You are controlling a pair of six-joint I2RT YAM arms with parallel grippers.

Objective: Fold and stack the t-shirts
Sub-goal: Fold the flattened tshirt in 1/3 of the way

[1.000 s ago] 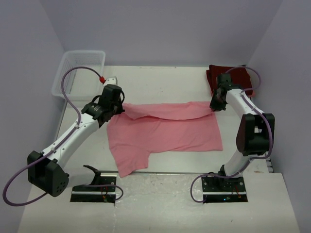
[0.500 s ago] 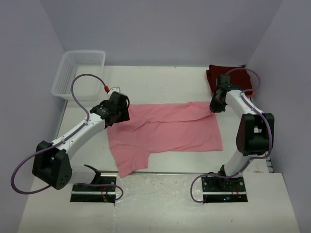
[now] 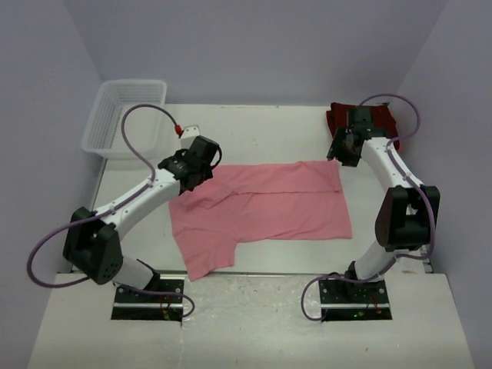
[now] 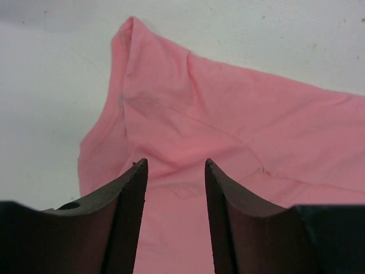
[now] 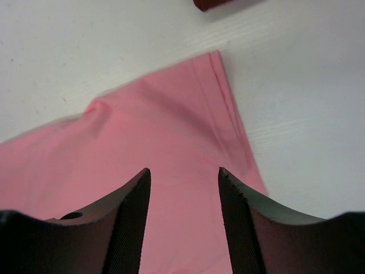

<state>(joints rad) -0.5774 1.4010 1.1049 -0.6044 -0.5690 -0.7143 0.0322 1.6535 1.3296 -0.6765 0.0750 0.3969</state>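
A light pink cloth t-shirt (image 3: pixel 269 207) was laid on a white worktop (image 3: pixel 261 131). The left tool (image 4: pixel 174 165) and the right tool (image 5: pixel 182 171) were seen released above it.

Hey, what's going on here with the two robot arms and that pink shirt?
Two arms are working on a pink t-shirt spread on the table. The left gripper is over its far left corner and the right gripper over its far right corner. Both are open, with nothing between the fingers. A maroon t-shirt lies at the table's far right corner, and a white basket is at the far left.
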